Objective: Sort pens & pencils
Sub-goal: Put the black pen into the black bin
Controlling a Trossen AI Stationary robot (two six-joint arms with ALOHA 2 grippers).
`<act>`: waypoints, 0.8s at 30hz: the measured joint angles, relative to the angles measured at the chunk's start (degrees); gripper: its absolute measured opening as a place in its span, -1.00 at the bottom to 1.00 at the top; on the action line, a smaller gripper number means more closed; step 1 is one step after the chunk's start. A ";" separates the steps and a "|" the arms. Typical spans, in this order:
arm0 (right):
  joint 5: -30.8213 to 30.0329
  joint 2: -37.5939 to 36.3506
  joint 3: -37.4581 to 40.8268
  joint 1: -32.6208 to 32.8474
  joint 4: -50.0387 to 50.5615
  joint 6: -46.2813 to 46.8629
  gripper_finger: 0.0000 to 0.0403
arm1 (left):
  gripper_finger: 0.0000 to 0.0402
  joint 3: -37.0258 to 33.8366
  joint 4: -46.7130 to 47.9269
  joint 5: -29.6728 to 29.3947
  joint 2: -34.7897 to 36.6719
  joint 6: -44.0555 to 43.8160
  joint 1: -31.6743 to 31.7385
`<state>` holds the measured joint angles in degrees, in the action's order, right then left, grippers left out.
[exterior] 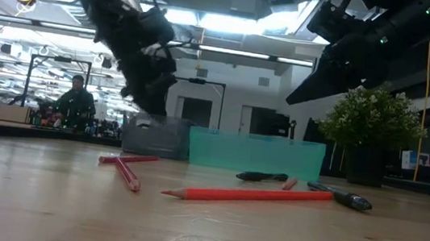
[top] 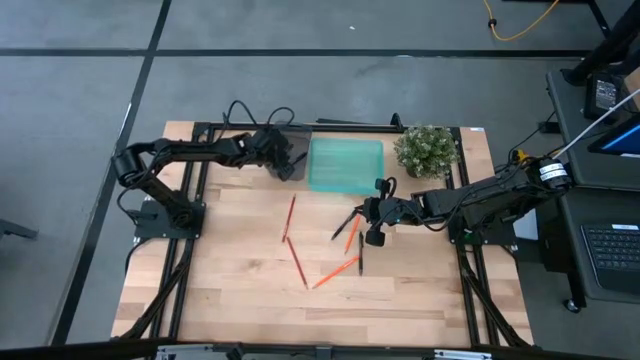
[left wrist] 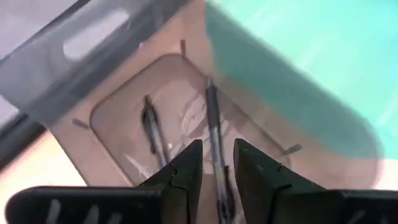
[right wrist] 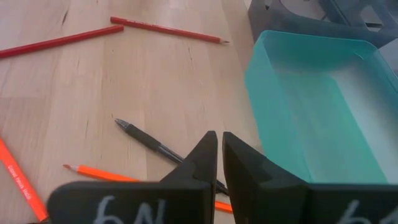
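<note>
The wooden table (top: pixel 240 290) holds everything, and the clear green plastic tray (top: pixel 345 165) at its back is my landmark.

Nearest the front edge, well in front of the green tray, lie the thin red and orange pencils. One orange pencil (top: pixel 335 273) lies slanted, and one red pencil (top: pixel 297 260) lies beside it. Another red pencil (top: pixel 289 217) lies a bit closer to the green tray. A further orange pencil (top: pixel 352 232) lies by the right gripper (top: pixel 374 238). No pencil is in a tray yet, as far as I can see.

Two thin black pens are on the table too. One black pen (top: pixel 345 224) lies slanted in front of the green tray, and one (top: pixel 360 255) lies just in front of the right gripper. The right gripper hangs well above them, in front of the green tray's right end. Its fingers are pressed together and hold nothing.

Right beside the green tray, on its left, stands the smoky grey plastic tray (top: pixel 293 150). The left gripper (left wrist: pixel 217 163) is just above it. Its fingers are parted a little, and nothing is pinched between them. Two black pens lie on the grey tray's floor, one (left wrist: pixel 151 124) short-looking and one (left wrist: pixel 216 140) running under the fingers.

So I think about half of the pens are sorted, and all the pencils are left.

The green tray looks empty, but its far corner is cut off in the right wrist view. From above, the left gripper hides the inside of the grey tray. The low view shows only the trays' walls.
</note>
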<state>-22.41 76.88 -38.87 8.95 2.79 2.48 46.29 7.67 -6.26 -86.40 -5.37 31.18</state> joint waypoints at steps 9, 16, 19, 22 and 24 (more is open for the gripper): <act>-4.98 0.00 0.00 -0.07 -2.74 0.31 -0.86 | -0.57 9.06 11.16 -0.09 5.93 3.00 -7.01; -5.01 0.00 0.00 -0.04 -3.97 2.35 -0.86 | -0.57 3.98 7.24 -4.98 15.52 3.28 -17.99; -5.01 0.00 0.00 0.17 -3.88 4.51 -0.86 | -0.57 -2.40 -0.27 -6.28 20.00 2.70 -22.89; -5.03 0.00 0.00 1.21 -4.01 4.76 -0.86 | -0.57 -8.87 -8.17 -6.16 23.76 2.68 -27.23; -5.01 0.00 0.00 2.10 -4.14 4.80 -0.86 | -0.57 -12.21 -12.10 -6.06 25.67 2.64 -29.48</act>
<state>-27.42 76.88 -38.87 11.05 -1.35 7.29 34.09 -4.43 -12.32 -60.73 -2.72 1.70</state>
